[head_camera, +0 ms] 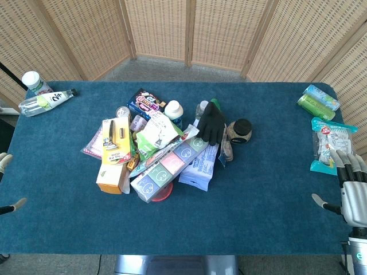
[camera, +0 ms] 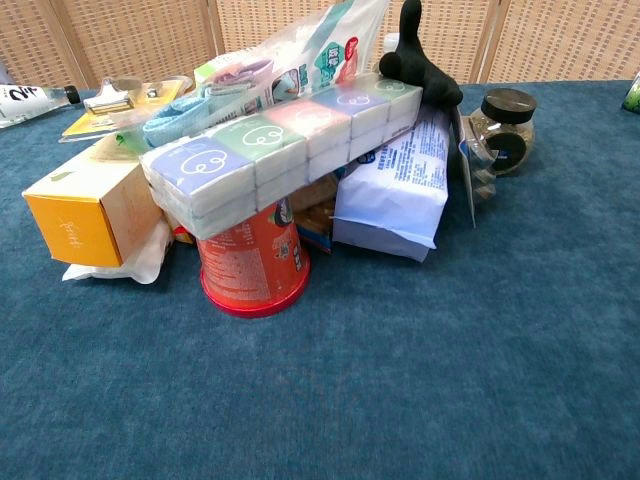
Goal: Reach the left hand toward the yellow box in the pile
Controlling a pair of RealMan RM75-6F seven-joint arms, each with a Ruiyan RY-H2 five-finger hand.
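Observation:
The yellow box (head_camera: 110,176) lies at the pile's near left corner, with a flat yellow razor card (head_camera: 116,136) resting behind it. The chest view shows the yellow box (camera: 78,222) at the left, its end face towards me, pressed against a long tissue pack (camera: 285,140). Only the fingertips of my left hand (head_camera: 4,162) show at the left edge, spread and holding nothing, well left of the box. At the lower right edge my right hand (head_camera: 351,192) hovers with its fingers extended and nothing in them. Neither hand appears in the chest view.
The pile also holds a red cup (camera: 255,265), a blue-white bag (camera: 395,190), a black glove (head_camera: 211,123) and a dark-lidded jar (head_camera: 239,132). A bottle (head_camera: 46,102) and white jar (head_camera: 35,83) lie back left. Green cans (head_camera: 317,103) and a snack bag (head_camera: 330,143) sit at the right.

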